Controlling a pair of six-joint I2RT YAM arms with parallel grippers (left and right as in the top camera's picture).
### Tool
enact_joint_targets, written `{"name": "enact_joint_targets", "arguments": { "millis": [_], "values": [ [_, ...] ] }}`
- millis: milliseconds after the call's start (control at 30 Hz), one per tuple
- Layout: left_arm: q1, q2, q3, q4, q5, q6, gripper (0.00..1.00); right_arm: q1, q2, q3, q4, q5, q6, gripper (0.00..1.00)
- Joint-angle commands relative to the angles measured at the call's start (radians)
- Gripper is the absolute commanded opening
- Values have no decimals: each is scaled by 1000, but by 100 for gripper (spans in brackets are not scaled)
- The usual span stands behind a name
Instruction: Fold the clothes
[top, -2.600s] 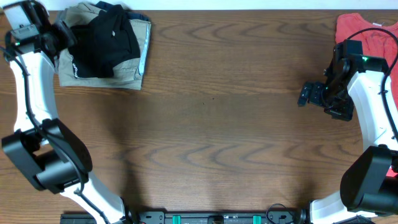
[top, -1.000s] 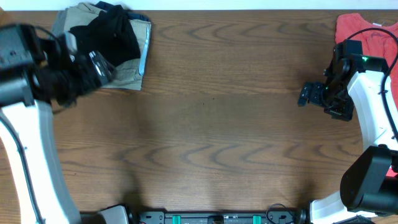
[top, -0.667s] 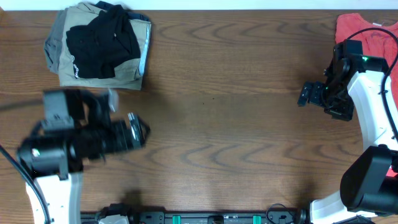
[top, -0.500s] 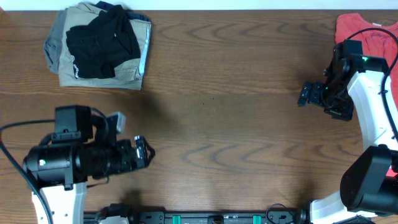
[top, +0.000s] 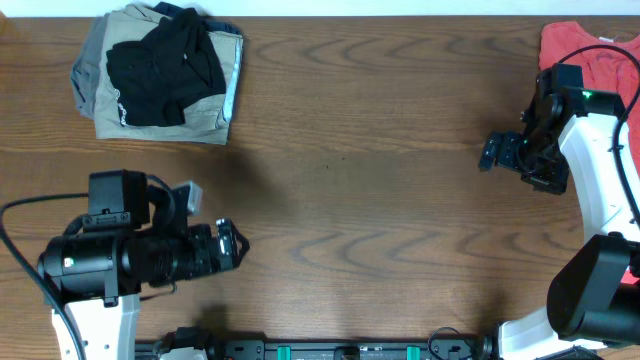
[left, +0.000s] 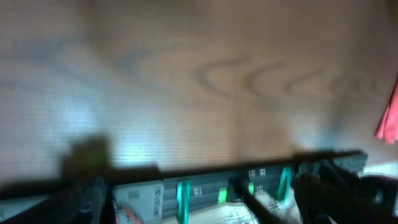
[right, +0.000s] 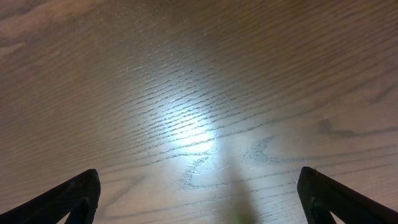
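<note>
The clothes (top: 165, 62), a black soft garment, lie bunched on top of a folded khaki garment (top: 215, 110) at the back left of the table. My left gripper (top: 232, 245) hovers open and empty near the front left, far from the clothes, pointing right. Its wrist view is blurred, and the left gripper (left: 205, 196) shows only dark fingers (left: 87, 199) at the bottom corners, wide apart. My right gripper (top: 490, 152) is open over bare wood at the right, pointing straight down. In its wrist view the right gripper (right: 199, 199) has nothing between its fingertips (right: 74, 196).
A coral-red top (top: 590, 55) lies at the back right corner, behind my right arm; a sliver of the red top (left: 388, 118) shows in the left wrist view. The arms' base rail (top: 350, 350) with green clips runs along the front edge.
My left arm has swung from the clothes pile at the back left down to the front left, where it has stayed for the last half second. The right arm has not moved.
</note>
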Motion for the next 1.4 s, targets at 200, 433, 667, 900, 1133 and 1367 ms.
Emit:
{"name": "enact_joint_targets", "arguments": {
  "millis": [200, 433, 667, 900, 1133, 1367],
  "values": [
    [-114, -238, -261, 596, 65, 26, 98, 1, -3, 3, 0, 6, -12, 99],
    [-151, -612, -640, 1012, 61, 40, 98, 1, -3, 3, 0, 6, -12, 99],
    [-151, -826, -779, 1142, -45, 40, 98, 1, -3, 3, 0, 6, -12, 99],
    [-151, -937, -899, 1251, -199, 40, 98, 1, -3, 3, 0, 6, -12, 99],
    [-150, -962, -1033, 1478, -258, 40, 98, 1, -3, 3, 0, 6, -12, 99],
    [-136, -975, -1148, 1624, -285, 40, 98, 1, -3, 3, 0, 6, -12, 99]
  ]
}}
